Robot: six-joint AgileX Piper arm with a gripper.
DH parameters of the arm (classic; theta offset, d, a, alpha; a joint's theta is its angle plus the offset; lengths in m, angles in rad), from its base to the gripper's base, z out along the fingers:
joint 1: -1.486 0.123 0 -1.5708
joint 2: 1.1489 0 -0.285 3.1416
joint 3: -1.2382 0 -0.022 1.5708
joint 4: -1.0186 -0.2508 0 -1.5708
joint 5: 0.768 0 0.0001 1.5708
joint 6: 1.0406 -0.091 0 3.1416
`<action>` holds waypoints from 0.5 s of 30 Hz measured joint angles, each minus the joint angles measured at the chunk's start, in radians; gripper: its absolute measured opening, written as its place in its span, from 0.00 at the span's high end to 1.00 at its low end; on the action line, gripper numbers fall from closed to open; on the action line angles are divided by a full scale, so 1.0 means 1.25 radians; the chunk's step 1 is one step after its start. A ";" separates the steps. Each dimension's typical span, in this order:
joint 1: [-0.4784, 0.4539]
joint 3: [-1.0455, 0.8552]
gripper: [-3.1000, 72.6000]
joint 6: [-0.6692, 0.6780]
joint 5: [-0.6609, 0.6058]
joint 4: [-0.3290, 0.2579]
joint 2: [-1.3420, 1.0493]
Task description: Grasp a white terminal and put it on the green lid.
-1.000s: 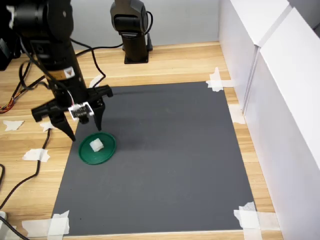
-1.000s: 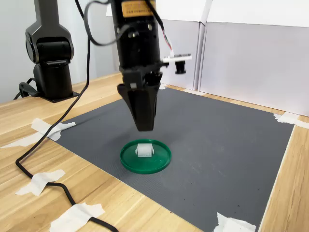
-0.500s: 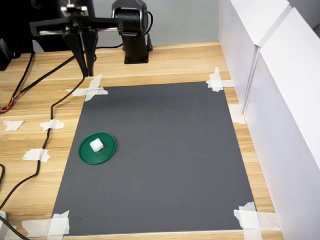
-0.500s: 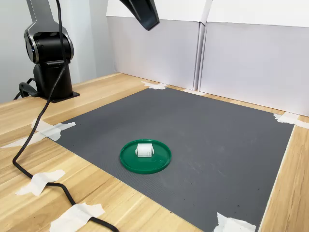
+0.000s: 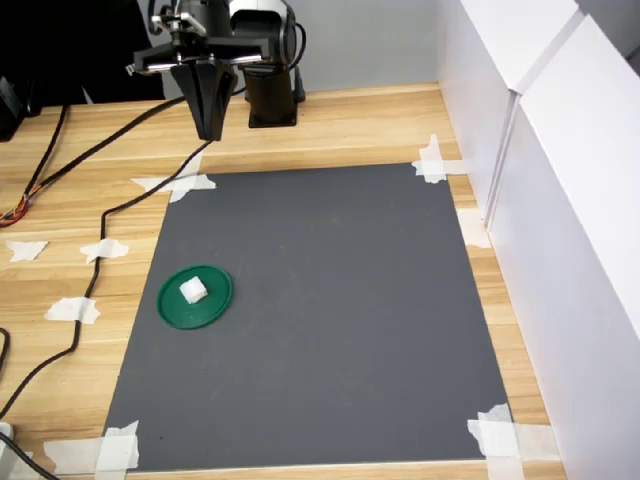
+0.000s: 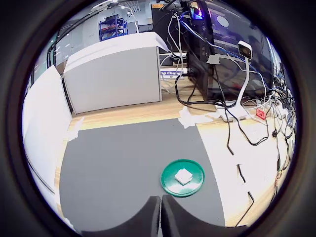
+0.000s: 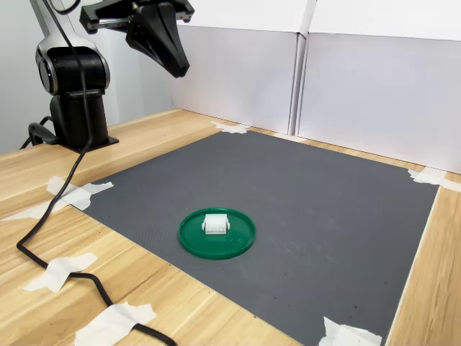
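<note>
Nearest in the second exterior view: the green lid (image 7: pixel 217 233) sits low and left of centre in the frame, on the dark mat (image 7: pixel 302 209) near its front-left edge. The white terminal (image 7: pixel 215 223) rests on the lid, inside the rim, roughly centred. The first exterior view shows the same pair at the frame's left, lid (image 5: pixel 195 296) with terminal (image 5: pixel 193 290) slightly toward the lid's upper-left. In the wrist view they sit just below frame centre, lid (image 6: pixel 182 177) and terminal (image 6: pixel 183 176), clear of the fingertips.

We judge the placement done: terminal on lid, nothing touching it. What's left is a clean retreat.

The cable (image 7: pixel 57 216) snakes over the wood at lower left, beside the tape pieces (image 7: pixel 61 268). We'd watch that it doesn't drag toward the lid as the arm moves.

Farther back, the gripper (image 7: pixel 175 66) hangs high at the upper left of the second exterior view, well apart from the lid. In the first exterior view the gripper (image 5: pixel 210 128) is at upper left, above the wood near the arm base (image 5: pixel 270 95). Jaws are closed, fingers pressed together, holding nothing; the wrist view confirms no gap.

For the retreat we'd keep height, move smoothly, and avoid sweeping over the lid.
</note>
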 joint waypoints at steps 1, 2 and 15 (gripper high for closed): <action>0.000 -0.013 0.98 0.000 0.013 0.001 -0.008; 0.000 -0.026 0.98 0.000 0.022 0.002 -0.014; 0.036 -0.129 0.98 0.000 0.057 0.003 -0.230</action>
